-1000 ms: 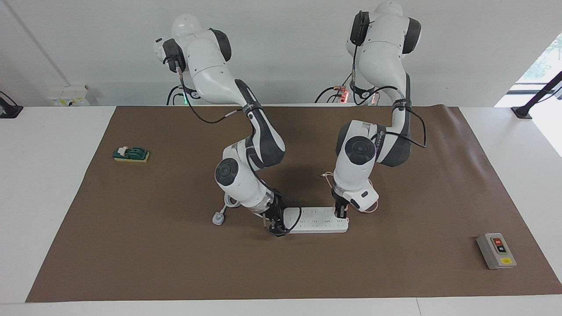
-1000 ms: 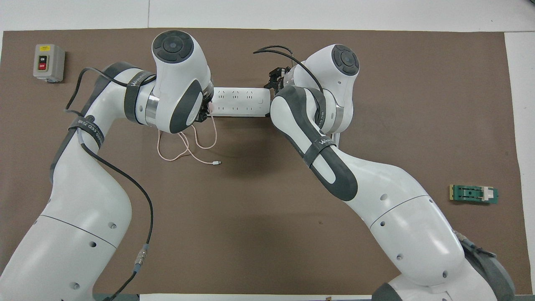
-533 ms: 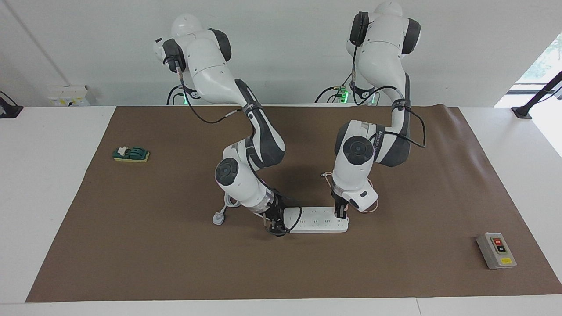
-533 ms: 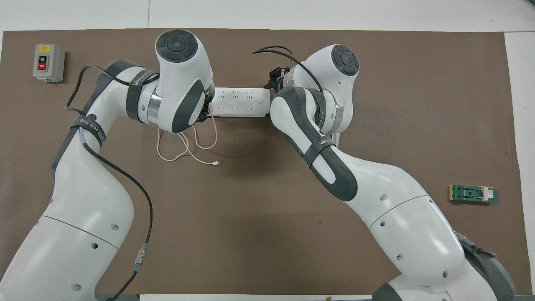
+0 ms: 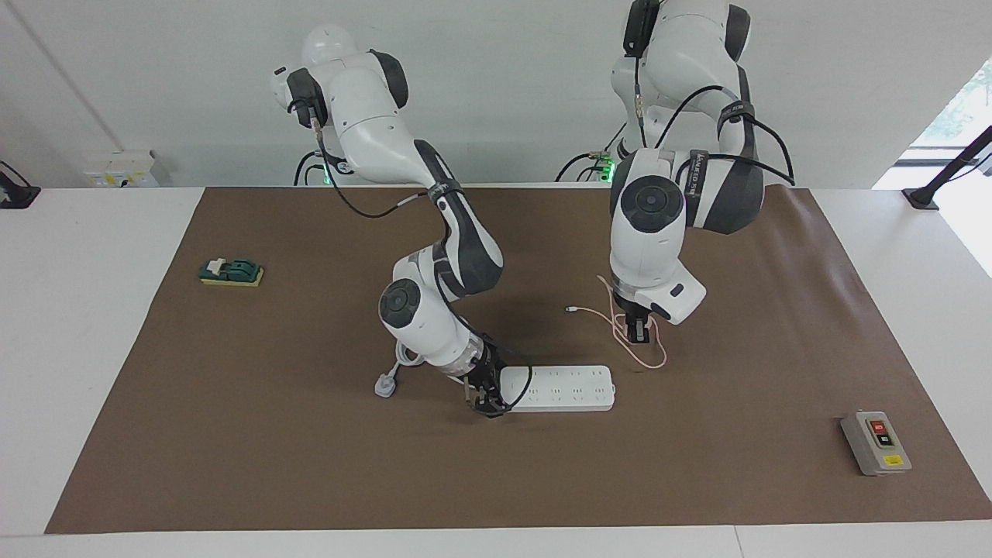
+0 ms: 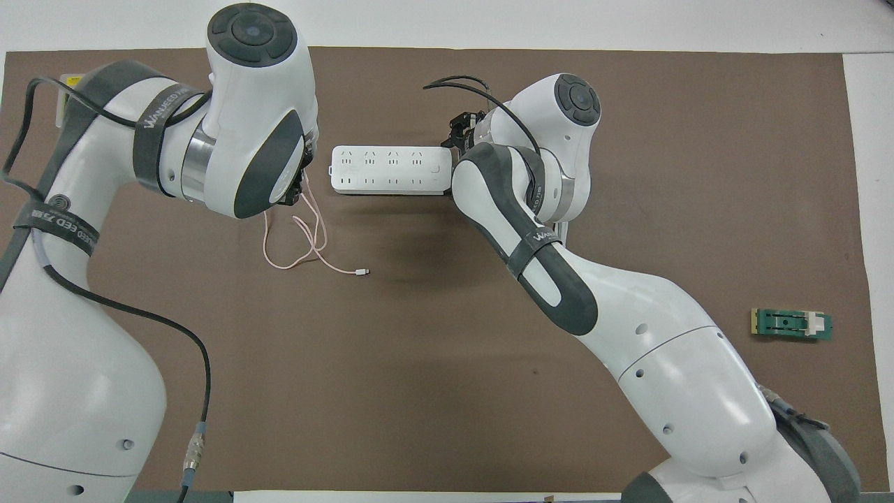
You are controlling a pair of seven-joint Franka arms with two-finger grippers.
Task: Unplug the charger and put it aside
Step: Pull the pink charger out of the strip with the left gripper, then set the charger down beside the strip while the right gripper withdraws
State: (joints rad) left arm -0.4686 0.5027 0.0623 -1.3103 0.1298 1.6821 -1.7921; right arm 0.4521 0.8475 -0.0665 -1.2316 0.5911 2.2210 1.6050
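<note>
The white power strip (image 5: 562,387) (image 6: 387,170) lies flat mid-mat with all its sockets bare. My left gripper (image 5: 638,333) hangs in the air over the mat beside the strip's end, shut on the small pale charger (image 5: 638,328). The charger's thin pink cable (image 5: 647,358) (image 6: 307,241) droops from it in loops onto the mat, and its free tip (image 6: 361,272) lies toward the robots. In the overhead view the left wrist hides the charger and fingers. My right gripper (image 5: 485,403) (image 6: 457,134) is wide open and rests down on the strip's other end.
The strip's thick white cord ends in a white plug (image 5: 385,385) on the mat beside the right arm. A green device (image 5: 231,272) (image 6: 791,325) lies toward the right arm's end. A grey switch box (image 5: 876,442) sits toward the left arm's end.
My left gripper has risen off the power strip with the charger and moved to the left; the charger is out of its socket and the cable trails after it. The right arm has stayed put.
</note>
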